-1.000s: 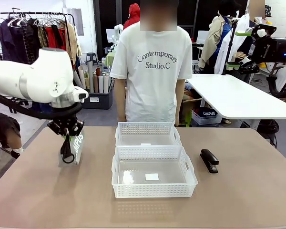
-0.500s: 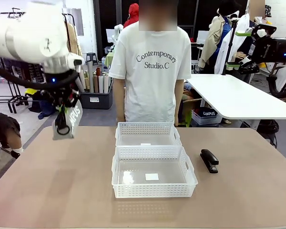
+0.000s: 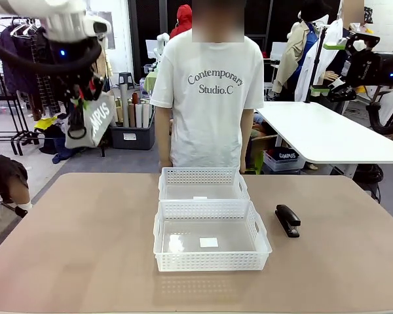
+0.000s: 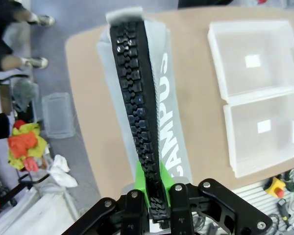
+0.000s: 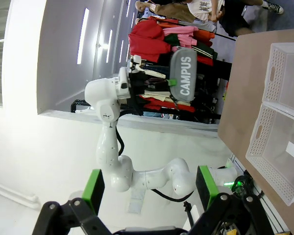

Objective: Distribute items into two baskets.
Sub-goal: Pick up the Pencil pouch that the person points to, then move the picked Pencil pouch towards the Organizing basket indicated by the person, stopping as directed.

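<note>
Left gripper (image 3: 80, 98) clamps the pouch (image 3: 92, 123) by its zipper edge, high at ten o'clock of the baskets (image 3: 209, 261). Soft, light, it dangles; hold looks sound. Right gripper (image 5: 149, 190) gapes empty.

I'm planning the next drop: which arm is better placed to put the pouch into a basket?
Left: the left hand is shut on the pouch by its zipper edge, holding it in the air left of the empty near basket and far basket. The right hand is open and empty.

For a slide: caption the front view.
Left gripper holds the grey pouch aloft; two white baskets and a stapler sit on the table.
</note>
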`<state>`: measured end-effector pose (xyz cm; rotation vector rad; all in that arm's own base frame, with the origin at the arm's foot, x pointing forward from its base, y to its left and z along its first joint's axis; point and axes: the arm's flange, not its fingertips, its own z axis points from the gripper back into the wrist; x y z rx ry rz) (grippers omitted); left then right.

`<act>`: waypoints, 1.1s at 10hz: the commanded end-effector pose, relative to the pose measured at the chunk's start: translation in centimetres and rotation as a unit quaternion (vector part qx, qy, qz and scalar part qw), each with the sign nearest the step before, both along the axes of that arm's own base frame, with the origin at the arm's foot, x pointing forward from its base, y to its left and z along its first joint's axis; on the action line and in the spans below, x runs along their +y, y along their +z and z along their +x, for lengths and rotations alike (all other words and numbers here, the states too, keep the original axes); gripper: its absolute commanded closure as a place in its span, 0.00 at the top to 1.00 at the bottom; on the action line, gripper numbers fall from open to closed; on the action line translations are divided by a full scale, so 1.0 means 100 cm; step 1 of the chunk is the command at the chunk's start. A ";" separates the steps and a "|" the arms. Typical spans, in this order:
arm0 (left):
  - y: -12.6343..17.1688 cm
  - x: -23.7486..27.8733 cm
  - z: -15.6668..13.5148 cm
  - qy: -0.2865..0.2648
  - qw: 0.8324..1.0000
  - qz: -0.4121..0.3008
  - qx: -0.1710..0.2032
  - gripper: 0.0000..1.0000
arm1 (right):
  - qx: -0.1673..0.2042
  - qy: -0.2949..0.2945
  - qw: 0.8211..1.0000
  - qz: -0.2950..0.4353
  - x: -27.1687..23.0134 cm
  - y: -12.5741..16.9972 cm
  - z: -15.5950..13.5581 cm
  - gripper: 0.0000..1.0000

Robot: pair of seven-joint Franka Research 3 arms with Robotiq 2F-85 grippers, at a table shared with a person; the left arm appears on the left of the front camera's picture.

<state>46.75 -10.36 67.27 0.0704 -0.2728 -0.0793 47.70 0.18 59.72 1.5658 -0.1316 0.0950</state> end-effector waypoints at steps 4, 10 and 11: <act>0.063 0.013 -0.002 0.007 0.999 -0.009 -0.041 0.00 | -0.002 0.000 1.000 0.001 0.000 0.002 0.000 1.00; 0.058 0.009 -0.003 0.009 0.999 -0.010 -0.039 0.00 | -0.002 0.000 1.000 0.001 0.000 0.002 0.000 1.00; 0.058 0.009 -0.003 0.009 0.999 -0.010 -0.039 0.00 | -0.002 0.000 1.000 0.001 0.000 0.002 0.000 1.00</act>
